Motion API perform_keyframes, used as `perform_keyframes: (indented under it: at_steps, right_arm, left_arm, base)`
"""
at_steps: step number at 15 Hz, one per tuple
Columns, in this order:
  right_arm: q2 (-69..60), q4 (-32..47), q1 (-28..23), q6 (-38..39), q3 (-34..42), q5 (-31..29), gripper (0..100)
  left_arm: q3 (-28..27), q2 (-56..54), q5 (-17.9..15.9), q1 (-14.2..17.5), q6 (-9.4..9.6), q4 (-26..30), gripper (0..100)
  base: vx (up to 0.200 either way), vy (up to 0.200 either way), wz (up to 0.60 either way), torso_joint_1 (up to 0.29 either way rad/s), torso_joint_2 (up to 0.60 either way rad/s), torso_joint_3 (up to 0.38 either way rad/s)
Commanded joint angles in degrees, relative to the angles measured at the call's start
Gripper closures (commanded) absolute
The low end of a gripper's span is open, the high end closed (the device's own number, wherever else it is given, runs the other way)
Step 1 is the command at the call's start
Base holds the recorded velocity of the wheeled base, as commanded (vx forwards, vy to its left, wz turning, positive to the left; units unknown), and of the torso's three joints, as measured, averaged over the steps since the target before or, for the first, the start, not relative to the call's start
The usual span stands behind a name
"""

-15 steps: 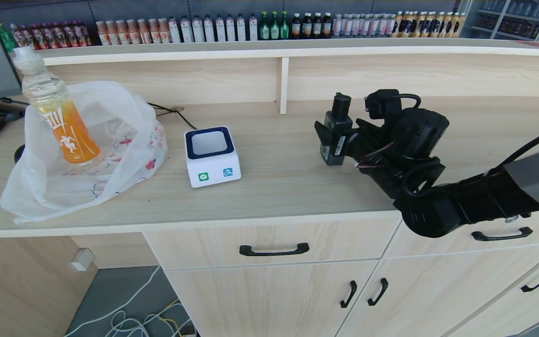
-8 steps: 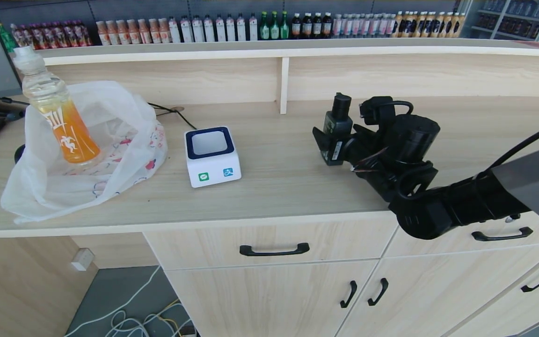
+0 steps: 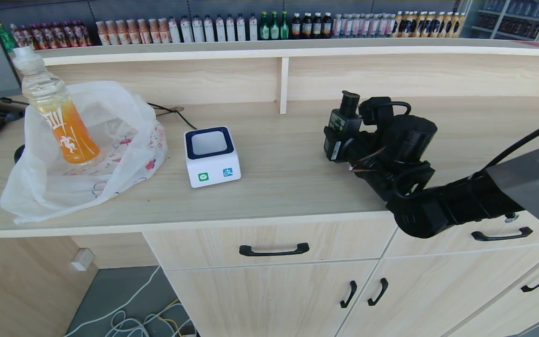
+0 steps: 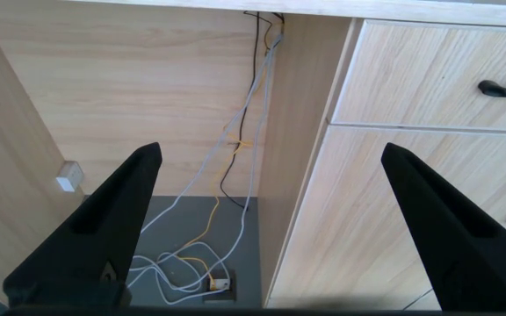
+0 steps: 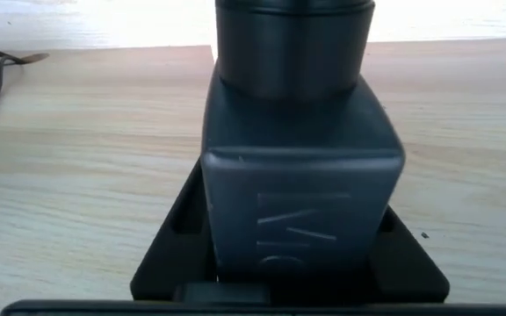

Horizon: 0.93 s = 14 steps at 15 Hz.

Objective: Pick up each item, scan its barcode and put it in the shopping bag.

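— Left arm first?
— Left gripper (image 4: pixel 271 154) low beside the cabinet front, jaws wide apart, nothing between. Loose cables (image 4: pixel 191 263) on the floor beyond, ends cut off at the edge.
— On the counter (image 3: pixel 279 192), far left?
— Orange drink bottle (image 3: pixel 59 112) upright inside the white shopping bag (image 3: pixel 124 154), cap clear of the rim. Base hazy through the plastic.
— Middle?
— White scanner (image 3: pixel 212 157), window up, near the bag but apart from it. Cord behind it, far end lost behind the bag.
— Right side?
— Right gripper (image 3: pixel 337 146) over the right half of the counter, well apart from the scanner. Clamps a small dark bottle (image 3: pixel 344 122) with a black cap, tilted. Lower part hidden by the fingers; cannot tell whether the base touches the wood. Label too small to make out.
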Motion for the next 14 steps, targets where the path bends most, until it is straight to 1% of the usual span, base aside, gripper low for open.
perform_keyframes:
  at_steps: [1, 5, 8, 11, 14]
  right_arm:
    - [-0.05, -0.11, 0.02, 0.14, 0.07, 0.25, 100]
    - [-0.66, -0.2, 0.19, 1.02, 0.16, 0.25, 100]
    - [-0.84, -2.66, 0.46, 0.84, 0.07, 0.42, 100]
    - [-3.39, -3.89, 0.98, 0.84, 0.6, 0.42, 100]
    - [-7.43, -3.8, 1.07, 0.84, 3.15, 0.42, 100]
  left_arm:
    - [0.0, -0.02, 0.01, 0.0, -0.01, -0.02, 0]
    - [0.0, -0.02, 0.01, 0.0, -0.01, -0.02, 0]
    - [0.0, -0.02, 0.01, 0.0, -0.01, -0.02, 0]
    - [0.0, -0.02, 0.01, 0.0, -0.01, -0.02, 0]
    - [0.0, -0.02, 0.01, 0.0, -0.01, -0.02, 0]
  base:
    - [0.0, 0.0, 0.0, 0.0, 0.0, 0.0]
    - [0.0, 0.0, 0.0, 0.0, 0.0, 0.0]
    - [0.0, 0.0, 0.0, 0.0, 0.0, 0.0]
    - [0.0, 0.0, 0.0, 0.0, 0.0, 0.0]
    - [0.0, 0.0, 0.0, 0.0, 0.0, 0.0]
